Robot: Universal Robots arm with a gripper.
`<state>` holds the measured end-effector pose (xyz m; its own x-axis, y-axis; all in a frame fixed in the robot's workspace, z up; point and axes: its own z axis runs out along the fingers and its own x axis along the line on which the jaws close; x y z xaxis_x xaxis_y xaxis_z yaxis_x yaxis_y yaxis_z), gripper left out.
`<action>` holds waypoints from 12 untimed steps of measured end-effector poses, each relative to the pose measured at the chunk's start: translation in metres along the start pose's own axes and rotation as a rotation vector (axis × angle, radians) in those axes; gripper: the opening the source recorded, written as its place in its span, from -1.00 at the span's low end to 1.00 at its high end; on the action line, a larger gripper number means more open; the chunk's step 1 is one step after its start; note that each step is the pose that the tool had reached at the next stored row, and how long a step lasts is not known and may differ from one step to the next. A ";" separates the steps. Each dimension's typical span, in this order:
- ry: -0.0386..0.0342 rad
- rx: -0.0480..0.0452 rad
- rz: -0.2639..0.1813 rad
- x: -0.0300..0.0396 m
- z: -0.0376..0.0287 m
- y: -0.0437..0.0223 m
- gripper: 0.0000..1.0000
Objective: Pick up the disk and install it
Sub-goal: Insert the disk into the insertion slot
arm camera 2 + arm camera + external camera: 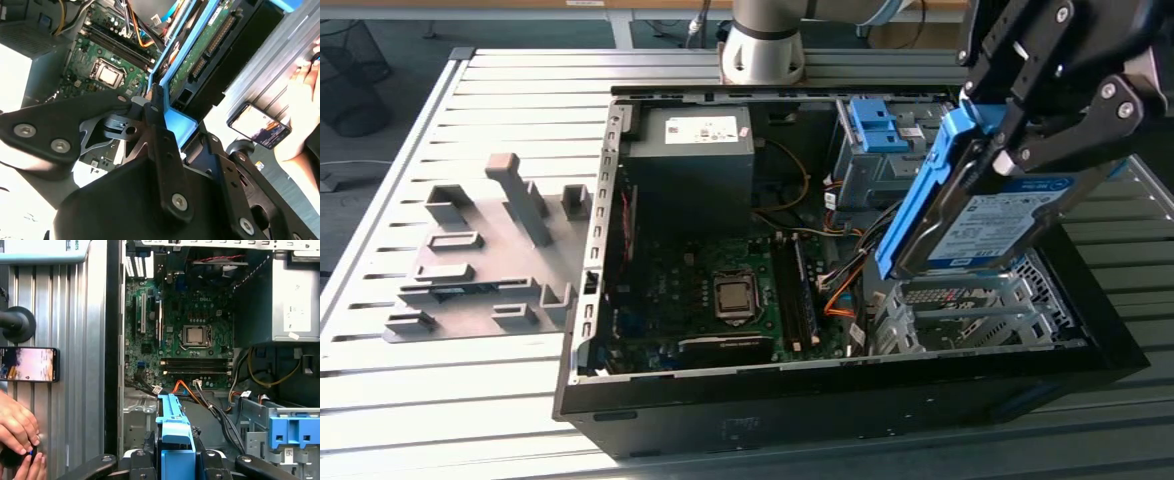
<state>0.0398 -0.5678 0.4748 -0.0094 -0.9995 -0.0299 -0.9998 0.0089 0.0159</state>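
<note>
In the exterior view, the gripper (1007,148) is seen at the upper right of that view, its fingers clamped on the disk (974,205). The disk is held in the air, steeply tilted, with its labelled face turned towards the camera and its blue frame running down the left edge. It is held over the grey drive cage (974,310) at the right end of the open black case (854,395). Inside the case a motherboard (707,290) and a power supply (694,150) are seen, and a blue bracket (881,125) sits on the bay near the far wall. The case lies on a slatted table (454,400), and a grey fixture plate (480,250) lies on the table to the exterior view's left of the case.

In the second wrist view, the disk's green circuit-board side (200,45) is shown, bordered by the blue frame. One black finger (159,115) is pressed against the frame's edge. The motherboard is seen beyond the disk. A phone (259,125) lies on the table beside the case, and a person's hand (305,110) rests near it.

In the first wrist view, the disk (175,432) is seen edge-on as a blue strip, gripped between the black fingers (142,460) on either side. The motherboard and the cables are seen beyond it, and the blue bracket is off to one side. The phone lies outside the case wall, and the person's hands are held together near it.
</note>
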 end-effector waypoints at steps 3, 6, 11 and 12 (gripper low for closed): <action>0.0004 -0.0001 0.000 0.0001 0.0000 -0.0001 -0.26; 0.0003 -0.0001 0.000 0.0001 0.0001 -0.0001 -0.26; 0.0001 -0.0001 0.000 0.0060 0.0013 -0.0004 -0.26; 0.0004 -0.0001 0.000 0.0083 0.0022 -0.0010 -0.26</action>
<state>0.0407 -0.5760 0.4724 -0.0093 -0.9995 -0.0296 -0.9998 0.0088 0.0160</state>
